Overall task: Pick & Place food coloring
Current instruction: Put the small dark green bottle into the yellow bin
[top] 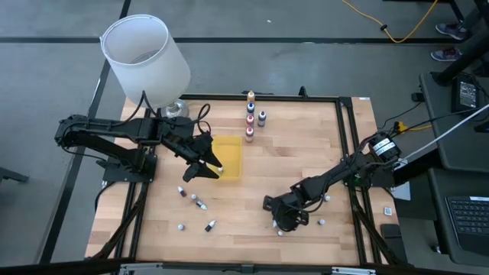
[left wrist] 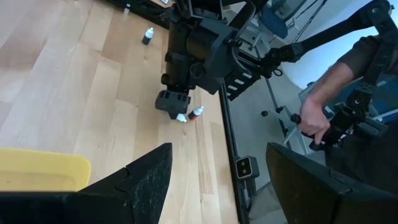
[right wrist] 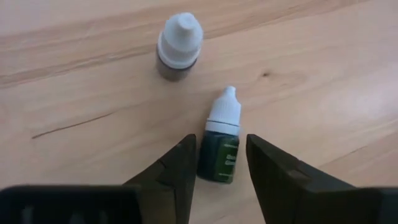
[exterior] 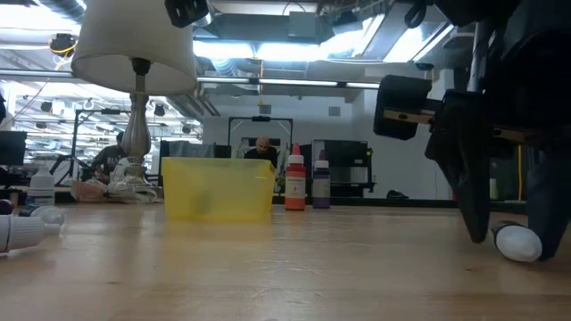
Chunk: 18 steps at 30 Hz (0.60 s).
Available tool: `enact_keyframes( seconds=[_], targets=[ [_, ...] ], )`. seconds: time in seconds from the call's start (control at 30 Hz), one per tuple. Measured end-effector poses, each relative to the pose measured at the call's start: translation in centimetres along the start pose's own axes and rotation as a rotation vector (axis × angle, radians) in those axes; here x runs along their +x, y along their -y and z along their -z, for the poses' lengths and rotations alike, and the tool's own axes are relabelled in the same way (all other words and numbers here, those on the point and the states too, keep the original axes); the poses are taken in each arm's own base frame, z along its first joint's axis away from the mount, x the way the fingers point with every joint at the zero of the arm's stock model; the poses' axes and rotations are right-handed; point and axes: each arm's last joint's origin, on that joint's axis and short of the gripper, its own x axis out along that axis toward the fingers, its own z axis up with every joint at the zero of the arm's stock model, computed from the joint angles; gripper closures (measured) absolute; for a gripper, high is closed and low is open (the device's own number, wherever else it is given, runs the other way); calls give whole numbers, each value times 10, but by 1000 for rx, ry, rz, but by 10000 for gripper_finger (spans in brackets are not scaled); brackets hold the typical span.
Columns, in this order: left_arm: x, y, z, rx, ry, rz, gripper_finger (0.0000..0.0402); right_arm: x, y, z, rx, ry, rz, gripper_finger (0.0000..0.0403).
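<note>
The food coloring bottles are scattered over the wooden table. Several stand upright in a cluster (top: 250, 116) beyond the yellow tray (top: 228, 158); others lie on their sides at the near left (top: 195, 200). My right gripper (right wrist: 221, 138) is open and low over the near right of the table. Its fingers stand on either side of a green, white-capped bottle (right wrist: 219, 155) lying on the wood, with narrow gaps showing. A dark bottle (right wrist: 179, 40) stands just on its near side. My left gripper (top: 214, 166) is open and hovers at the tray's near left corner, holding nothing.
A white-shaded lamp (top: 145, 57) stands at the far left corner. More small bottles (top: 321, 222) lie to the right of the right gripper. A person's hand (left wrist: 311, 118) grips a handle beyond the table's right edge. Bare wood lies between the tray and the right gripper.
</note>
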Motion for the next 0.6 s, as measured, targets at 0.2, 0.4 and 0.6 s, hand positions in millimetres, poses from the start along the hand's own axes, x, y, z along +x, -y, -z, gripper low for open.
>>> enact_keyframes(
  seconds=[0.2,0.4,0.6],
  targets=[
    [0,0,0,0,0,0,148,0,0,1,63,-12,-1,316],
    [0,0,0,0,1,0,148,0,0,2,65,-18,8,323],
    [0,0,0,-8,5,-6,148,-7,11,-5,180,-78,83,328]
  ],
)
